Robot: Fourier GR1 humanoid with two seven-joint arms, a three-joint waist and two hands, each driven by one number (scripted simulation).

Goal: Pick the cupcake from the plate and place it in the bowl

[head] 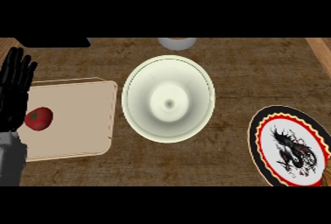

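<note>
The cupcake's edge is seen on the plate (pixel 258 144), none in the bowl (pixel 139 94).
Left hand (pixel 15 87) is held open, empty, at rest; right hand unseen; cupcake judged light, crushable, best taken by its base.

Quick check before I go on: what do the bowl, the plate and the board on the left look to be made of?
Bowl: likely glazed ceramic, cream with soft sheen. Plate: probably glazed ceramic too, white with printed dark motif and red-black rim. Board: pale matte, wood or plastic, cannot tell; a tomato lies on it.
</note>
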